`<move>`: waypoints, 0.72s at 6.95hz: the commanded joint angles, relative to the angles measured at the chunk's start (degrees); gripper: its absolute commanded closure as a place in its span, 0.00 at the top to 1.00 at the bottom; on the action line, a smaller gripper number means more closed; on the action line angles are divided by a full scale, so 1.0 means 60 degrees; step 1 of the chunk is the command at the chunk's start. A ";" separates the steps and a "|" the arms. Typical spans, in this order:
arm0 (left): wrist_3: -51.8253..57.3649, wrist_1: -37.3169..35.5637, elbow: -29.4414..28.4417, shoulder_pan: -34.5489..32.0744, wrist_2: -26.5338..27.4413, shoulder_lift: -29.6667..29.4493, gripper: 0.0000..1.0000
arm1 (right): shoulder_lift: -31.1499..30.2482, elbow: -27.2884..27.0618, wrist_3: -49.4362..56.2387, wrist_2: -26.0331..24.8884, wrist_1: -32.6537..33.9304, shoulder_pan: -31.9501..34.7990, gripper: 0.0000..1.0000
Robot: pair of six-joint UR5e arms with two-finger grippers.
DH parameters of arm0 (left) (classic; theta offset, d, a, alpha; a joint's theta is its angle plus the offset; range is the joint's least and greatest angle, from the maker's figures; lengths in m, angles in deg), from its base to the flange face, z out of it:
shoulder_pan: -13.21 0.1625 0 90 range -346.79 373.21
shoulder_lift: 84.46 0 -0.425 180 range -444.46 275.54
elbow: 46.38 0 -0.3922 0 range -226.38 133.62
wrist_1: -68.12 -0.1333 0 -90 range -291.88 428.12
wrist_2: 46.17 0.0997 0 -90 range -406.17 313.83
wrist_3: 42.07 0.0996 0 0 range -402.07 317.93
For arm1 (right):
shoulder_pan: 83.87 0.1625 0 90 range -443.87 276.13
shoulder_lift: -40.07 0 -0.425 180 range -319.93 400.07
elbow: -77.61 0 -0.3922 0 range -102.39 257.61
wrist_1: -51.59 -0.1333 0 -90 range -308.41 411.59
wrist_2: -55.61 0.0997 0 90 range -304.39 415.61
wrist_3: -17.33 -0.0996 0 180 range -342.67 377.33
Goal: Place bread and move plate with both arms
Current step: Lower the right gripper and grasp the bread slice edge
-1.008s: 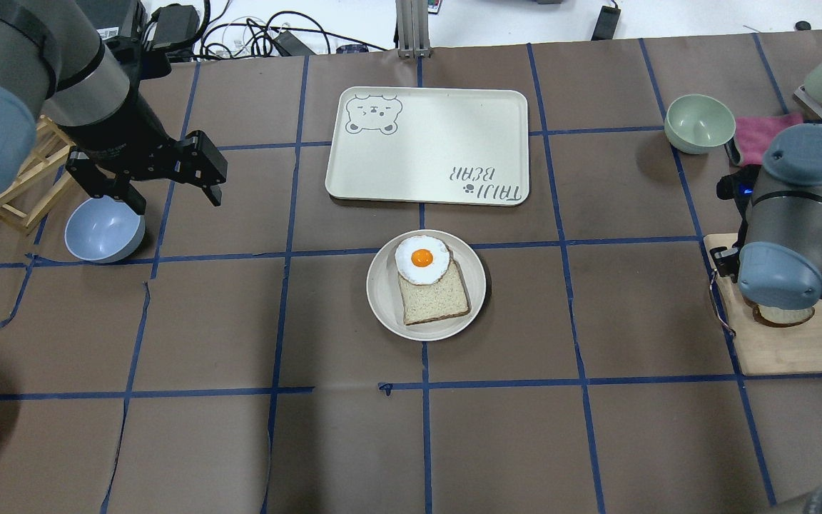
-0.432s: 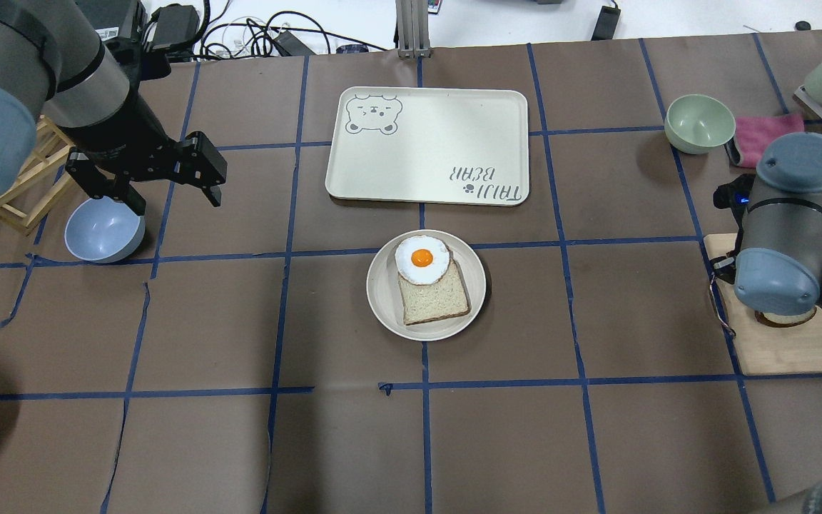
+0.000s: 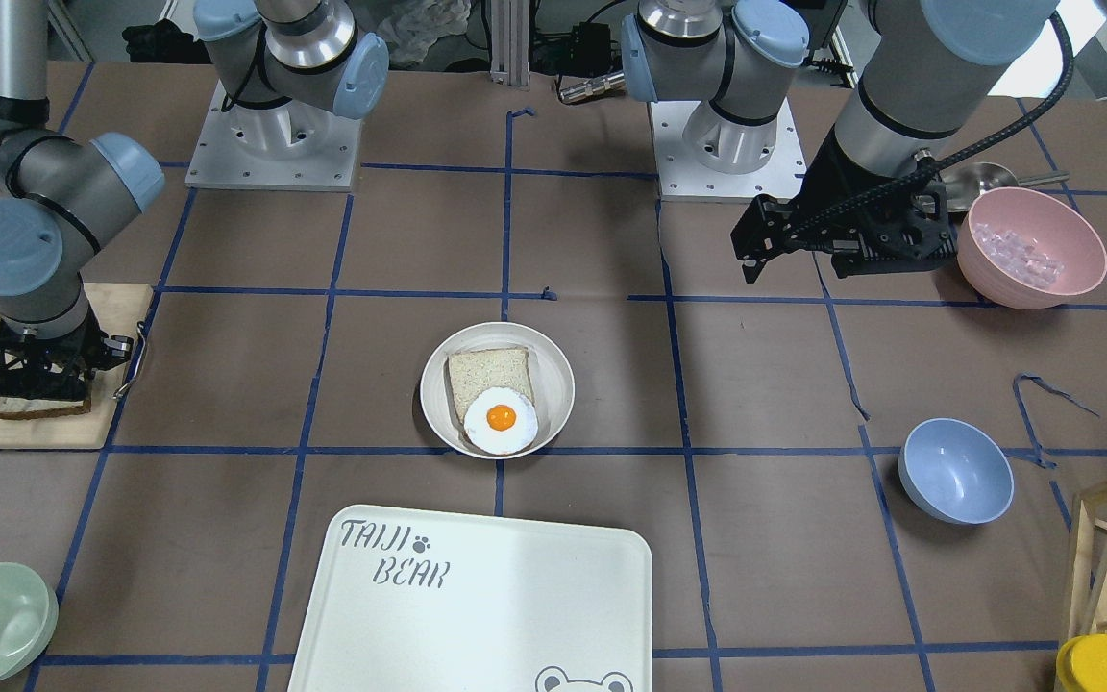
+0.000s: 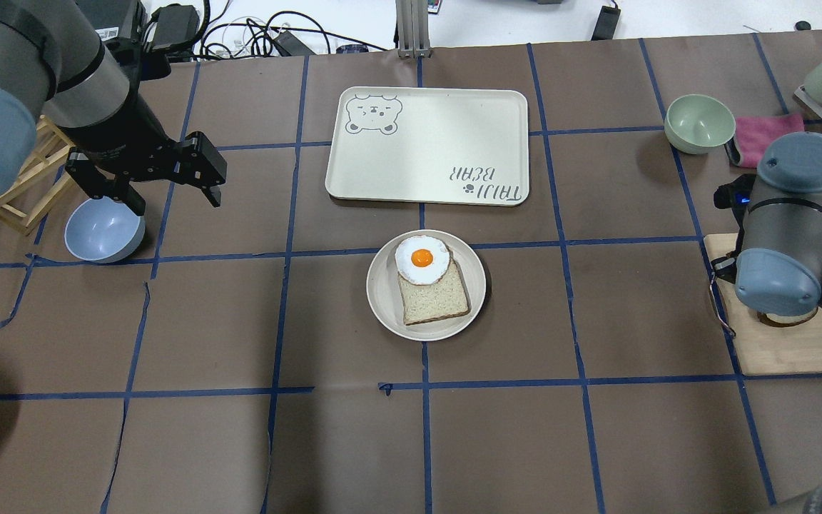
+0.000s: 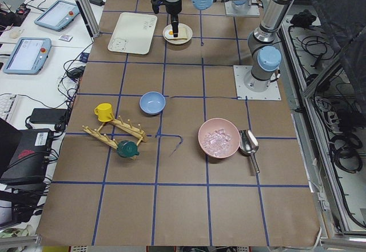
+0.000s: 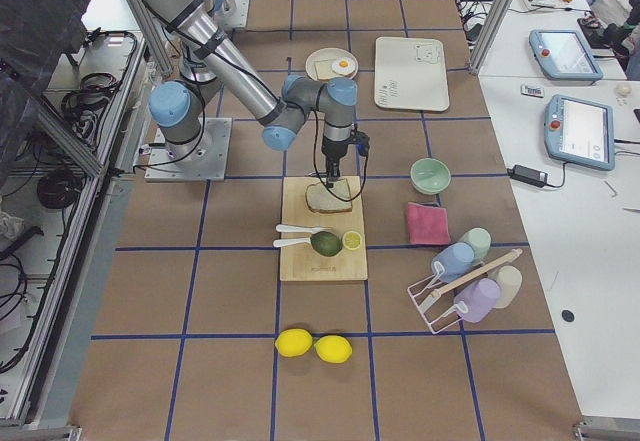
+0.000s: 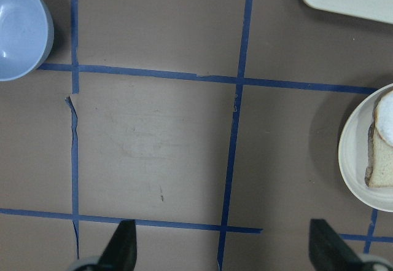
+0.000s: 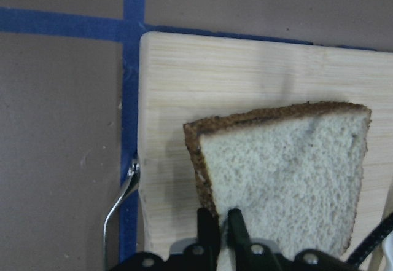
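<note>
The bread (image 8: 282, 172), a slice with a dark brown crust, is over the wooden cutting board (image 8: 172, 99) at the table's right end. My right gripper (image 8: 220, 222) is shut on its crust edge. It also shows in the front-facing view (image 3: 35, 380) above the bread (image 3: 39, 408). In the overhead view the right wrist hides most of the bread (image 4: 782, 318). The cream plate (image 4: 382, 300) sits at the table's middle with a pale slice (image 4: 436, 300) and a fried egg (image 4: 421, 258) on it. My left gripper (image 4: 175, 200) is open and empty, above the table left of the plate.
The white TAIJI BEAR tray (image 4: 429, 143) lies behind the plate. A blue bowl (image 4: 104, 230) sits under the left arm, beside a wooden rack (image 4: 18, 185). A green bowl (image 4: 699, 123) and a pink cloth (image 4: 764, 135) are at the far right. A pink bowl (image 3: 1031, 245) stands near the left arm's base.
The right wrist has shifted a little over the cutting board and now covers more of the bread. The left arm and the plate have not moved.
</note>
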 commanded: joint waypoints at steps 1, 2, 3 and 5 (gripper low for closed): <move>0.0000 0.0019 0.0010 0.0000 -0.0004 -0.0019 1.00 | -0.0090 0.0000 0.0026 -0.0179 0.0003 0.0000 0.00; 0.0000 0.0019 0.0010 0.0000 -0.0004 -0.0019 1.00 | -0.0192 0.0000 0.0026 -0.0179 0.0032 0.0000 0.00; 0.0000 -0.0010 -0.0005 0.0000 -0.0004 -0.0019 1.00 | -0.0193 -0.0014 0.0011 -0.0164 -0.0040 0.0000 0.00; 0.0000 -0.0054 -0.0019 0.0000 -0.0018 -0.0019 1.00 | -0.0207 -0.0029 0.0026 -0.0178 0.0018 0.0000 0.00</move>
